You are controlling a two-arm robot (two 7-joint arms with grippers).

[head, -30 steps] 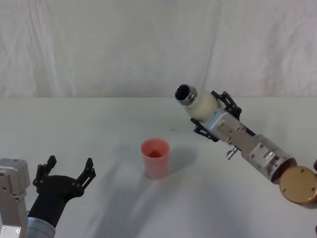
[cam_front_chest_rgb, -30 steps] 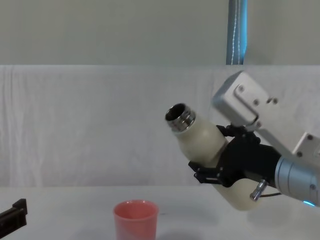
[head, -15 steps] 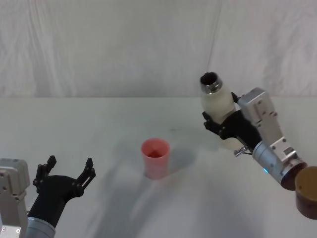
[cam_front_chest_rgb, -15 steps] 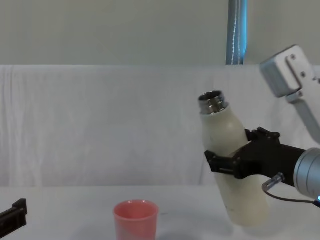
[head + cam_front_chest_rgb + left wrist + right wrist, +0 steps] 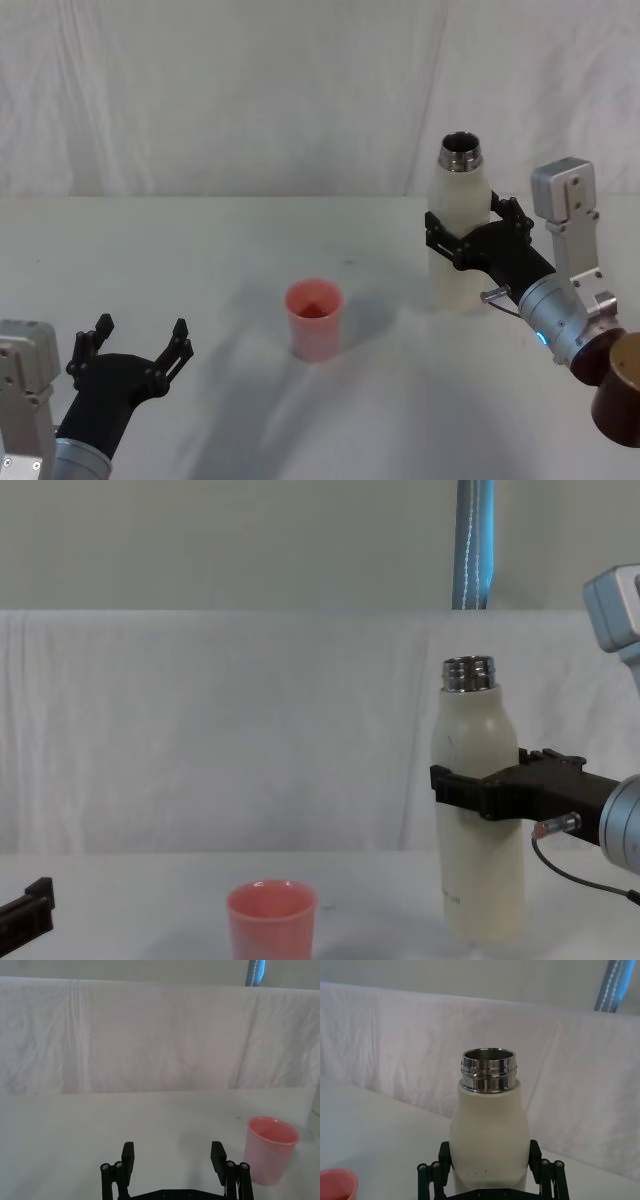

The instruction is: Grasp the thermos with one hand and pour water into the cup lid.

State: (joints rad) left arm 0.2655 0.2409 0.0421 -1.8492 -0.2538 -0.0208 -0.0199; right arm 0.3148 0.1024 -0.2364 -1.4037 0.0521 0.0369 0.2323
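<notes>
Nearest the robot, low on its left, the left gripper (image 5: 135, 342) sits just above the table (image 5: 220, 250) with its 2 fingers spread wide, nothing between them. In the left wrist view the same gripper (image 5: 173, 1161) shows both black fingers apart, pointing toward the back of the table, the cup lid (image 5: 271, 1150) off to one side ahead of it and not touching.

Farther out, near the table's middle, the cup lid (image 5: 315, 319) stands upright, open rim up, pink, alone; well apart from both grippers. In the chest view the cup lid (image 5: 271, 919) is left of the bottle with a clear gap.

Farther back and to the robot's right, the thermos (image 5: 460, 228) is held upright, base a little above the table, steel neck open at the top, no cap. The right gripper (image 5: 470, 240) is clamped around its mid body, fingers pressed on either side. Chest view: thermos (image 5: 478, 850) vertical, right gripper (image 5: 488, 785) pinching it about halfway up. Right wrist view: thermos (image 5: 488, 1130) sits between the black fingers (image 5: 430, 1172).

Behind everything hangs a white cloth backdrop (image 5: 250, 90).
</notes>
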